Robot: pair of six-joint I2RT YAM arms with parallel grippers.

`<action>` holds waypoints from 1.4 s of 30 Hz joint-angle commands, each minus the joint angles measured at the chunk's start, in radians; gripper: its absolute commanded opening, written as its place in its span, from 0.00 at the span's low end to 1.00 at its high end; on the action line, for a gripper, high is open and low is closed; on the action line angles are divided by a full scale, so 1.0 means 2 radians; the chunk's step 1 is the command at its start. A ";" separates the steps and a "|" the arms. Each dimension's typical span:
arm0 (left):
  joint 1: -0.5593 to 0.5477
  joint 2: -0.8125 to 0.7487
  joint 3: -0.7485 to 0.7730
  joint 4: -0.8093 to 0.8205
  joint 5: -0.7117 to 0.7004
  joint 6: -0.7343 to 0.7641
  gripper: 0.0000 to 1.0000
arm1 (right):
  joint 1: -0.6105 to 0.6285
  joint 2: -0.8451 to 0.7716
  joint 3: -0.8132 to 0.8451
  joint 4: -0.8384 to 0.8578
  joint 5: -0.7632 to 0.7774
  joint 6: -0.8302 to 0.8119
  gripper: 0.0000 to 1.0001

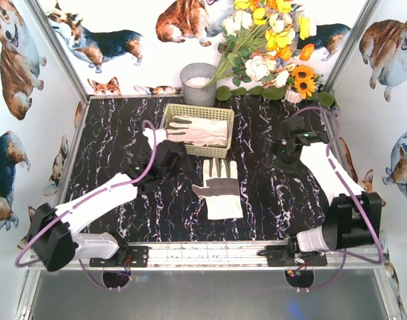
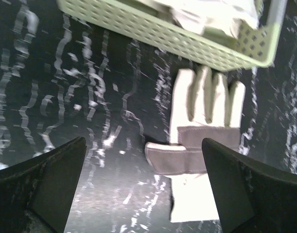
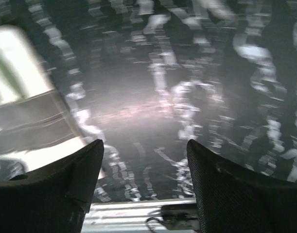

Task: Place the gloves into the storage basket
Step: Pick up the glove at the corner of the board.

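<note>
The bench (image 1: 123, 220) is a black slab veined with white marbling, and a pale metal rail (image 1: 210, 253) runs along its near edge where both arms are bolted. White walls (image 1: 16, 60) printed with corgis close it in on three sides. At the back stands a round grey pot (image 1: 198, 83), and beside it a spray of yellow, white and orange flowers (image 1: 270, 47) leans in from the far right corner. The storage basket (image 1: 196, 108) sits on the far half of the bench, left of centre, with cream gloves (image 1: 200, 131) lying inside; how many cannot be told. One more glove (image 1: 220, 190) lies flat on the bench just in front of the basket, its fingers pointing at the far wall and a grey patch across its palm. The left claw (image 1: 168, 159) hangs to the left of that glove, jaws spread wide and holding nothing. The right claw (image 1: 280, 152) is over bare marble well to the right, jaws likewise parted and empty.
</note>
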 commanded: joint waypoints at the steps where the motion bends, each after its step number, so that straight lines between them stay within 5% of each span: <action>1: 0.035 -0.043 0.013 -0.063 -0.064 0.052 1.00 | -0.042 -0.032 0.004 -0.074 0.199 -0.001 0.74; 6: 0.099 -0.089 0.007 -0.080 -0.040 0.059 1.00 | -0.122 -0.050 -0.008 -0.086 0.269 0.011 0.78; 15: 0.137 -0.147 -0.007 -0.118 -0.037 0.054 1.00 | -0.250 -0.015 -0.008 -0.088 0.264 0.016 0.81; 21: 0.138 -0.183 -0.017 -0.146 -0.050 0.041 1.00 | -0.265 0.030 0.000 -0.070 0.279 -0.011 0.82; 29: 0.139 -0.218 -0.029 -0.170 -0.052 0.016 1.00 | -0.266 0.090 0.017 -0.056 0.265 -0.044 0.61; 37: 0.139 -0.236 -0.035 -0.181 -0.058 -0.003 1.00 | -0.270 0.124 0.024 -0.058 0.295 -0.069 0.60; 42: 0.139 -0.240 -0.041 -0.186 -0.055 -0.013 1.00 | -0.270 0.159 0.031 -0.059 0.311 -0.071 0.49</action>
